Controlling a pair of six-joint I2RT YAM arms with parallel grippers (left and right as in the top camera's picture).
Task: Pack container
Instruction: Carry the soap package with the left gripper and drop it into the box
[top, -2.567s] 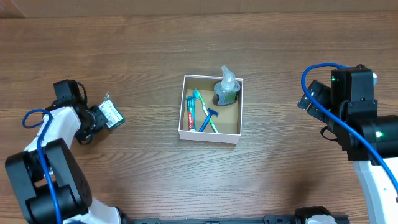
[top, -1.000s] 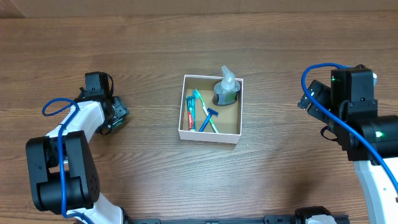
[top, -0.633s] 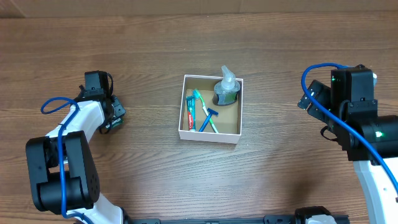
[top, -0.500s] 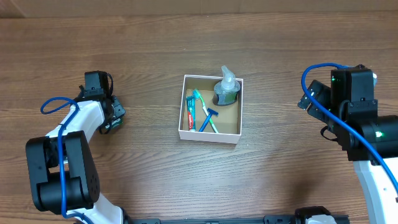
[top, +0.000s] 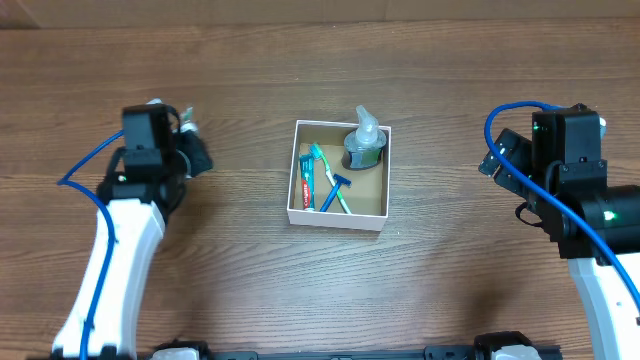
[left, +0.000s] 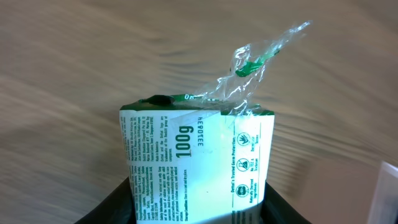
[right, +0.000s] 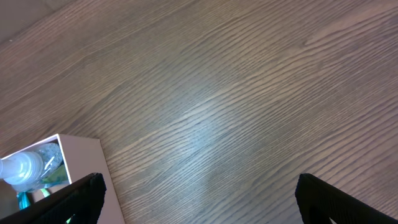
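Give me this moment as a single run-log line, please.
left gripper: shut on green-white packet | packet: outside container, to its left | right gripper: open, empty

Container (top: 335, 219) sitting mid-table (top: 300, 290), between the two arms. Inside: pump bottle (top: 364, 140) standing in the far right corner, toothpaste tube (top: 306, 185) lying along the left wall, toothbrush (top: 322, 170) and razor (top: 336, 188) lying just beside it toward the middle, crossing each other. Left gripper (top: 192, 152) hanging left of the container, well apart, toward the far side; packet (left: 199, 165) sitting between its fingers, sticking out past the tips. Right gripper (top: 497, 160) hanging right of the container, well apart, fingers spread wide above the table.
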